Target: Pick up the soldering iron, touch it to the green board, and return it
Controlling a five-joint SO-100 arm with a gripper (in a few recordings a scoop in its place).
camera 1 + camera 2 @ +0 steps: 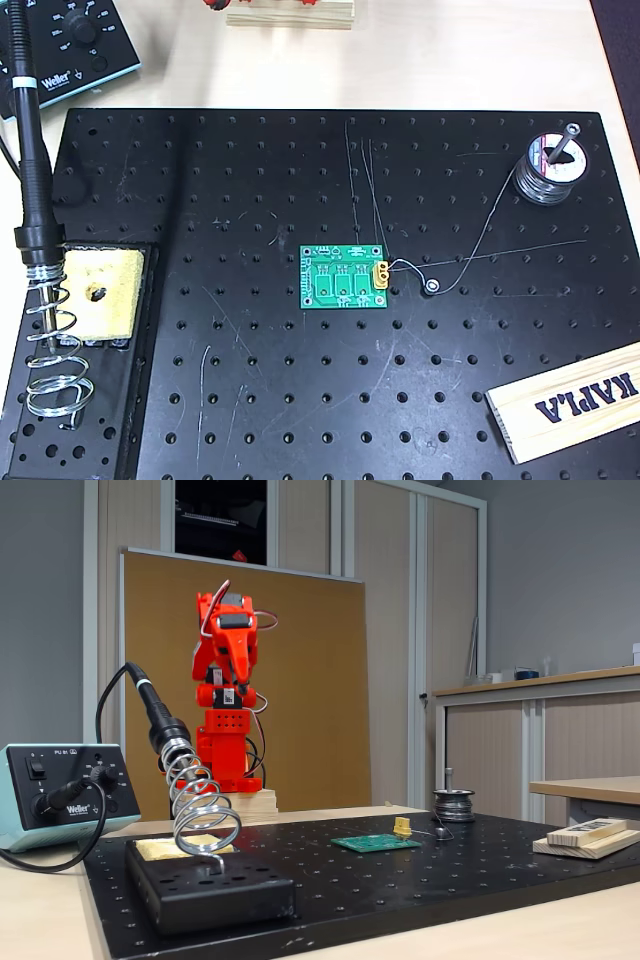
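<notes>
In your overhead view, the soldering iron (pixel 30 150) sits in its coil stand (pixel 55 350) at the left, beside the yellow sponge (pixel 95 290). The green board (pixel 343 277) lies mid-breadboard. In the fixed view, your gripper (pixel 238 670) is folded upright, holding nothing; its opening can't be judged.

Even, bright indoor light; soft sheen on the black perforated board (pixel 300 400); both views sharp, shadows faint.
</notes>
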